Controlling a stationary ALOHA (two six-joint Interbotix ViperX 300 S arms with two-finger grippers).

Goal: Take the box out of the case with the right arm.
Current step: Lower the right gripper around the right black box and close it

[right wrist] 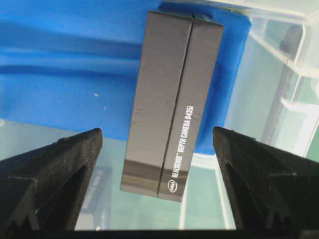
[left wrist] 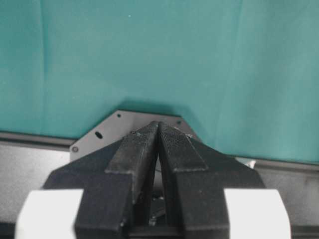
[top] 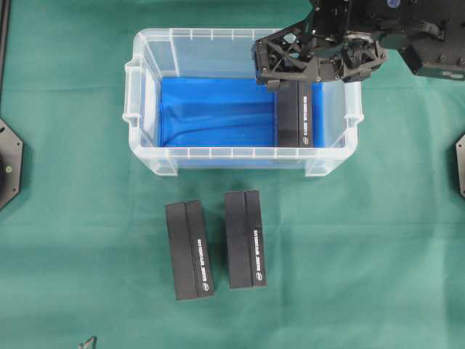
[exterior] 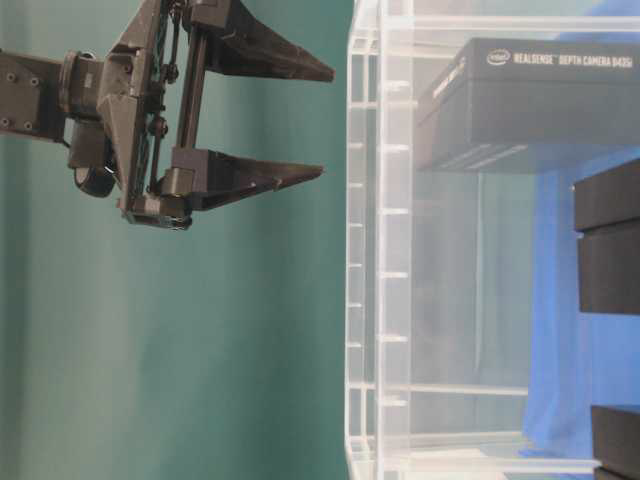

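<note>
The case (top: 218, 153) is a clear bin lined with blue cloth (top: 211, 109). One black box (top: 298, 116) with white lettering lies flat on the cloth along the case's right wall. My right gripper (top: 309, 65) hangs over the far right of the case and points down, open and empty. In the right wrist view the box (right wrist: 172, 99) lies below, centred between the two spread fingers (right wrist: 60, 169). The table-level view shows the right gripper (exterior: 328, 123) still outside the rim of the case (exterior: 380, 250). My left gripper (left wrist: 158, 123) is shut and empty over green cloth.
Two more black boxes (top: 190, 251) (top: 245, 240) lie side by side on the green cloth in front of the case. Black mounting plates (top: 7, 163) sit at the left and right table edges. A small dark object (top: 89, 342) lies at the near edge.
</note>
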